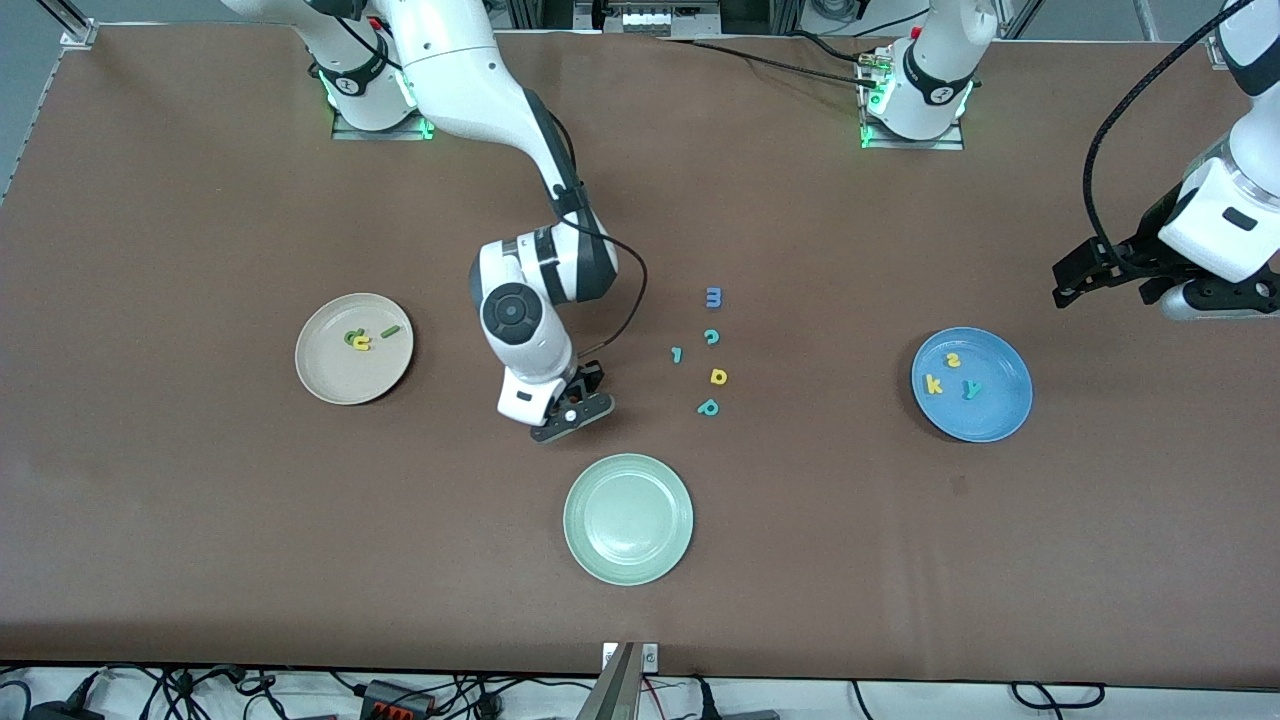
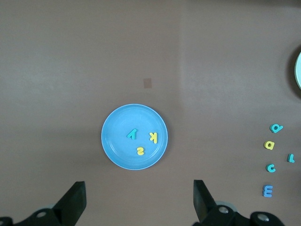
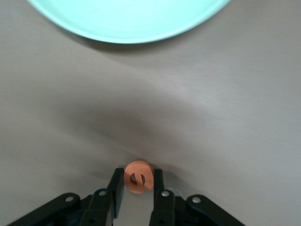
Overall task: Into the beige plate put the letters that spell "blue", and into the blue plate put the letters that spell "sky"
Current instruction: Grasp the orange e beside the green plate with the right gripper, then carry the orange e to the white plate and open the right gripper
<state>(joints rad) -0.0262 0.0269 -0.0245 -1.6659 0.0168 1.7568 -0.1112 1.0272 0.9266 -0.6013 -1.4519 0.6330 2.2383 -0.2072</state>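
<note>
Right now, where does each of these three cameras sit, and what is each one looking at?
Front view: high across the table, facing both arms; right hand low near the pale green plate.
Left wrist view: looking down on the blue plate; open left hand.
Right wrist view: right hand gripping the orange e.
Shared: blue plate, front and left wrist.

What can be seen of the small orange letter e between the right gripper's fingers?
The small orange letter e is a rounded, matte toy piece, foam-like by its look, with a small cut-out in its middle. It is held roughly flat between the two black fingers of the right gripper, which are shut on its sides. It sits low over the bare brown table, near the pale green plate; whether it touches the table cannot be told. The front view hides it.
</note>
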